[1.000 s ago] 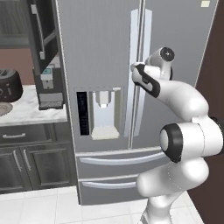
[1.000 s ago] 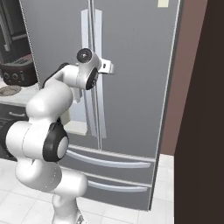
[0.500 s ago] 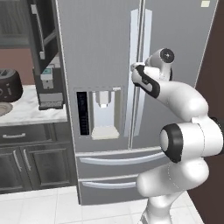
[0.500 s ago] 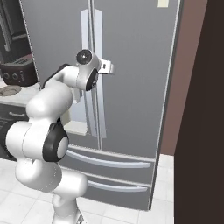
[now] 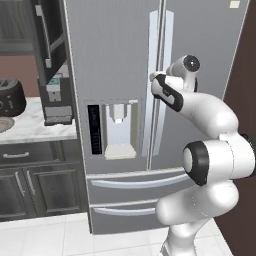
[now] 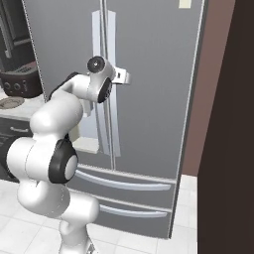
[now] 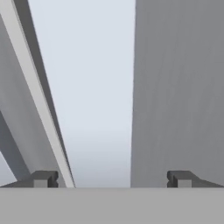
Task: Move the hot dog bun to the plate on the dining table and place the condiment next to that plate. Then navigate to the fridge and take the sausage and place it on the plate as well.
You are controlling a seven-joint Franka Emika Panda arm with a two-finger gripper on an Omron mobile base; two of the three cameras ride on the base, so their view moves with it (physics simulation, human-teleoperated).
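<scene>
At the worktop's [image 5: 35,131] right edge stands a dark coffee machine [image 5: 56,97]; a toaster [image 5: 11,97], seemingly, sits further left.

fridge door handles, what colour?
Light silver-grey handles on a darker grey fridge; right base view shows it best.

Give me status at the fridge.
Hand open, empty, fingers either side of the right door handle. Fridge doors shut, sausage not visible. Nothing in the way.
</scene>
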